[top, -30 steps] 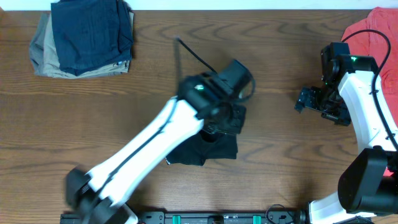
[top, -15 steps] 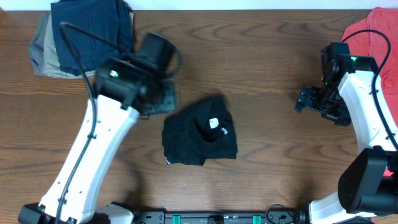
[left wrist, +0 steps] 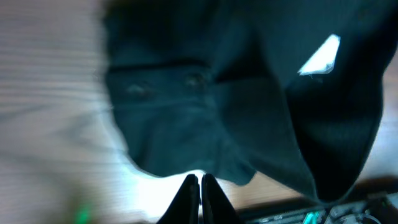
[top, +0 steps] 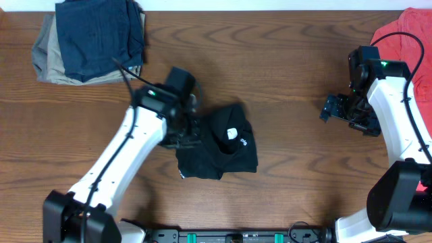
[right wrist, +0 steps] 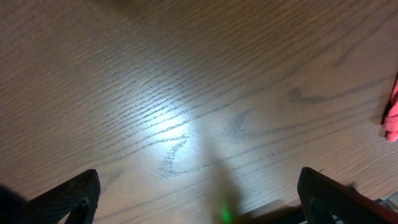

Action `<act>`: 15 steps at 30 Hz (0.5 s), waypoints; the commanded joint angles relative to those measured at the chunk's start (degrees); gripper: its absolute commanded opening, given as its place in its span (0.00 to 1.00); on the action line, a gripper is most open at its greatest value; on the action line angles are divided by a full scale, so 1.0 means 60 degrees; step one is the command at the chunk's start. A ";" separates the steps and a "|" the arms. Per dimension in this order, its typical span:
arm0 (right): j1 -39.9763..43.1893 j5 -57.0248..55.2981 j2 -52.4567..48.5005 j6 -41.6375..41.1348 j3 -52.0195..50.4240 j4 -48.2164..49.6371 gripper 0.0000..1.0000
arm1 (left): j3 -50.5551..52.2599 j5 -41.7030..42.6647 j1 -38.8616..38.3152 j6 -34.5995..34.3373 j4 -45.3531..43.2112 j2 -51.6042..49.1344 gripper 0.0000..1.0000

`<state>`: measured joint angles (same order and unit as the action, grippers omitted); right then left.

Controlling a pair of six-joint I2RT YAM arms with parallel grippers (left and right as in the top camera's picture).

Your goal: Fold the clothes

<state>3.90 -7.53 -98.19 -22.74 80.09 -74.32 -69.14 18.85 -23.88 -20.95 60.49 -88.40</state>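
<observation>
The left gripper [top: 186, 129] has its 2 fingers pressed together with nothing visible between them. In the left wrist view the tips [left wrist: 200, 185] meet over bare wood right at the edge of the black shirt [left wrist: 236, 106], though the blur hides whether they touch the cloth. From overhead, this gripper sits at the black shirt's [top: 223, 147] left edge, its white arm running away from the shirt toward the near-left side. The shirt is 1 rumpled, partly folded bundle lying about mid-table, with 1 small white label [top: 231, 133] showing on top; the same label appears as a bright patch [left wrist: 320, 55] in the left wrist view. The right gripper [top: 335, 108] hangs well to the right of the shirt with its 2 fingers spread wide and nothing between them. The right wrist view shows only bare wooden table [right wrist: 186, 93] between the 2 dark fingertips [right wrist: 74, 194]. Further right of the shirt, at the far corner, lies 1 coral-red shirt [top: 413, 32], a sliver of which [right wrist: 392, 115] shows in the right wrist view. Far left of the black shirt sits 1 stack of 2 folded garments, a navy one [top: 101, 34] lying on a khaki one [top: 50, 64].
</observation>
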 commanded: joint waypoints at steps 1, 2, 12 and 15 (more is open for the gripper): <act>-0.0036 -0.0102 -0.0051 0.0087 0.0124 -0.0007 0.99 | 0.0579 0.1049 -0.0404 -0.0197 -0.0663 -0.0131 0.06; -0.0036 -0.0102 -0.0051 0.0087 0.0124 -0.0007 0.99 | 0.0710 0.1045 -0.0561 -0.0335 -0.0976 -0.0193 0.06; -0.0036 -0.0102 -0.0051 0.0087 0.0124 -0.0007 0.99 | 0.1173 0.1002 -0.1865 -0.1137 -0.3508 -0.1231 0.06; -0.0036 -0.0098 -0.0051 0.0087 0.0124 -0.0007 0.99 | 0.1173 0.1005 -0.2160 -0.1271 -0.3905 -0.1752 0.06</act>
<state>3.90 -7.53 -98.19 -22.74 80.09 -74.32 -62.72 24.18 -35.53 -26.85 37.78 -96.29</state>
